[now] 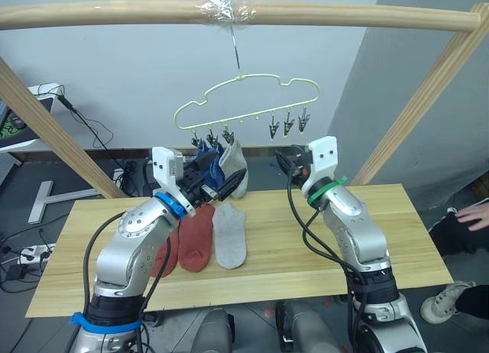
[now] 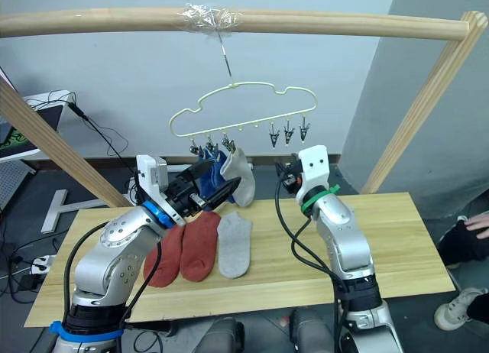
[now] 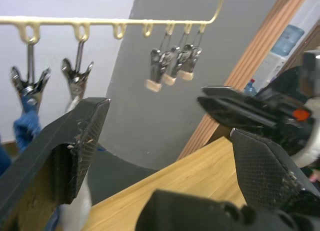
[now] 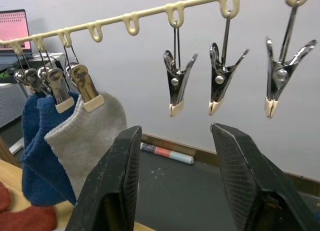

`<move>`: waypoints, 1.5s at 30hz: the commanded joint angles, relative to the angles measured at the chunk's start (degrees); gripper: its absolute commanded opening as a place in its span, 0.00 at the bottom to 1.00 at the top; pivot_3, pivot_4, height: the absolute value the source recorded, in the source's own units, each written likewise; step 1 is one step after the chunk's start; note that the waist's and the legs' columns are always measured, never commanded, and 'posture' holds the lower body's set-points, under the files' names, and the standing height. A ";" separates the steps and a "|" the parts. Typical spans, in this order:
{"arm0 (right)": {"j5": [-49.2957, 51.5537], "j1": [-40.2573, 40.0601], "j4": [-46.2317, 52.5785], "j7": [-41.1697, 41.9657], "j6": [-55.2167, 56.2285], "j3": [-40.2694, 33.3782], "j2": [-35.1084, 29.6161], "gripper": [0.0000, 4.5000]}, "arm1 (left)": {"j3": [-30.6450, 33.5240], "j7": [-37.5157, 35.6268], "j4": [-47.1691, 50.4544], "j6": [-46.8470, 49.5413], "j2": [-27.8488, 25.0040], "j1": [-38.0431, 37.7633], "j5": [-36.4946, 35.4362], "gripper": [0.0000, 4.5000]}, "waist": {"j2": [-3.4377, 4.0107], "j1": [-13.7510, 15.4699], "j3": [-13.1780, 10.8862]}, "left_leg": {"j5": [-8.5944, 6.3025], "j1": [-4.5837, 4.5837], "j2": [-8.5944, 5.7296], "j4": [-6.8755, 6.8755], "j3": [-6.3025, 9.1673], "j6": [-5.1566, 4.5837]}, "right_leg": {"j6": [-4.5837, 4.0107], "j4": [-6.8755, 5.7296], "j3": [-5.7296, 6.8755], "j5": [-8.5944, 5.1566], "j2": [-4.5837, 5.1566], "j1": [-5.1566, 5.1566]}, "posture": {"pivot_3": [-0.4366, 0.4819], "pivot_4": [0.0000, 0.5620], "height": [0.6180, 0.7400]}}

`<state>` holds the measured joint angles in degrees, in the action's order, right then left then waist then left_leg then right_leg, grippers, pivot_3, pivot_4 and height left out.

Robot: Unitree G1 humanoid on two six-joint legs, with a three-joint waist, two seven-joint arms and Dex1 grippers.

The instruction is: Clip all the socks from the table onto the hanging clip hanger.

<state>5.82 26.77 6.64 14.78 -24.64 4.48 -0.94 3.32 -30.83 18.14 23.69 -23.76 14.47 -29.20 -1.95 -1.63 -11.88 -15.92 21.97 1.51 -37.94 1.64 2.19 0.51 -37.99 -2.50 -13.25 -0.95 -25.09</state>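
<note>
The pale-yellow clip hanger [image 1: 246,93] hangs from a hook on the wooden pole. Its left three clips hold two blue socks [image 1: 206,160] and one light grey sock [image 1: 236,166]; its right three clips [image 1: 288,124] are empty. On the table [image 1: 367,231] lie two rust-red socks [image 1: 197,237] and a grey sock [image 1: 229,236], side by side. My left gripper [image 1: 214,183] is open and empty, just in front of the hanging socks. My right gripper [image 1: 287,160] is also open and empty, below the empty clips [image 4: 220,86].
A round wooden pole frame [image 1: 229,14] spans the scene, with slanted legs at both ends of the table. A person's hand [image 1: 474,213] and shoe [image 1: 438,304] show at the far right. Cables and equipment lie on the floor at the left.
</note>
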 commanded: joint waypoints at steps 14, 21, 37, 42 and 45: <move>0.76 12.47 -14.28 -2.32 3.51 -2.16 2.48 0.51 | 1.72 -1.97 3.59 -0.72 -0.52 1.11 -1.29 1.00 | 0.00 0.09 0.00 | 0.00 0.02 0.00 0.00 -0.03 -0.01 | -0.26 0.00 0.02 0.16 0.00 -0.03 | 0.55 0.32 1.00; 0.92 14.28 -16.26 -1.98 4.70 -2.12 2.46 0.51 | 1.78 -1.68 4.16 -0.59 -0.37 0.77 -1.45 1.00 | 0.01 0.11 -0.01 | 0.00 0.03 0.00 0.02 -0.05 -0.01 | -0.28 0.01 0.01 0.17 0.01 -0.04 | 0.56 0.33 1.00; 1.06 18.53 -21.07 -2.23 6.99 -2.27 4.16 0.51 | 1.89 -1.28 4.47 -0.61 -0.16 1.13 -2.16 1.00 | 0.03 0.13 -0.02 | 0.00 0.04 0.01 0.02 -0.01 -0.01 | -0.29 -0.01 0.02 0.17 0.01 -0.05 | 0.57 0.34 1.00; 1.01 18.94 -21.36 -2.22 7.13 -2.13 4.70 0.51 | 1.77 -1.28 4.55 -0.75 0.02 2.13 -2.25 1.00 | 0.03 0.13 -0.02 | 0.00 0.04 0.02 0.02 0.00 -0.01 | -0.29 -0.01 0.02 0.17 0.01 -0.05 | 0.57 0.34 1.00; 0.93 18.93 -21.50 -2.15 7.29 -2.17 4.69 0.51 | 1.75 -1.18 4.78 -0.54 0.23 2.65 -2.35 1.00 | 0.03 0.15 -0.02 | 0.00 0.04 0.02 0.02 0.00 -0.01 | -0.29 -0.01 0.03 0.17 0.01 -0.05 | 0.57 0.34 1.00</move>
<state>5.87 43.89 -16.03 12.45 -18.82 2.83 3.48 4.42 -31.99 19.94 23.67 -23.68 16.26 -30.55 -1.92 -1.48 -11.90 -15.92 22.01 1.52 -37.92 1.63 2.18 0.21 -37.99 -2.47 -13.08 -0.94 -25.14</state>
